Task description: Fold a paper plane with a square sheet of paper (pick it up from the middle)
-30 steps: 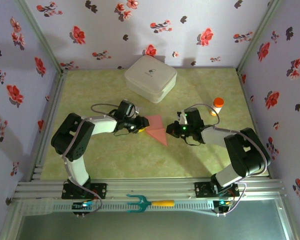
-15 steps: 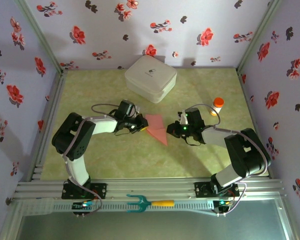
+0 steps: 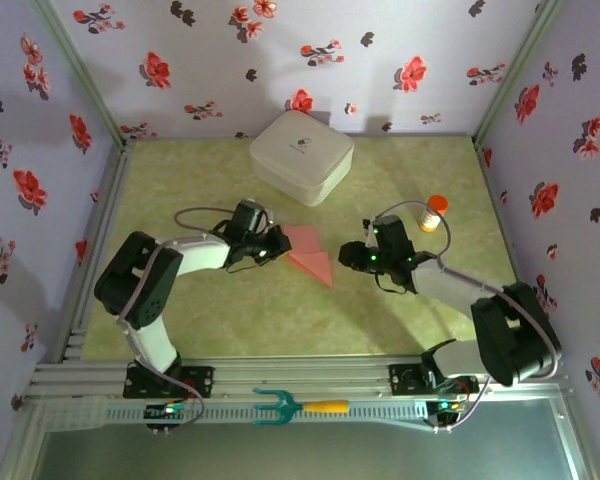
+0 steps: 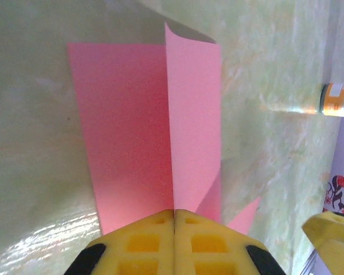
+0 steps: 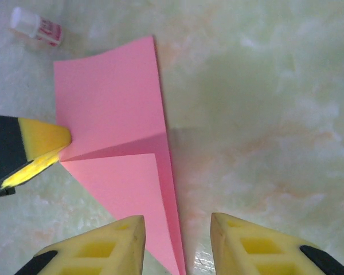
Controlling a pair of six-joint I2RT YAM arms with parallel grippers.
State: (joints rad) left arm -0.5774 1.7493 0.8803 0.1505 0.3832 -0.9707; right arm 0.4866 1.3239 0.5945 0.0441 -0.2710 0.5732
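Hidden behind the pressed-together yellow pads (image 4: 143,243) of the left gripper (image 4: 174,213): near end of the pink paper (image 4: 132,126). Cut by the right edge there: bottle (image 4: 337,98). In the right wrist view, paper's tip lost below the bottom edge. From above, grip on the paper too small to make out.

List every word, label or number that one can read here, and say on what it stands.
No text can be read.
On the box, a small dark mark on the lid: too small to read.
On the orange bottle, dark print on the label: blurred.
On the small white bottle, red print: blurred.
On the paper: no print.
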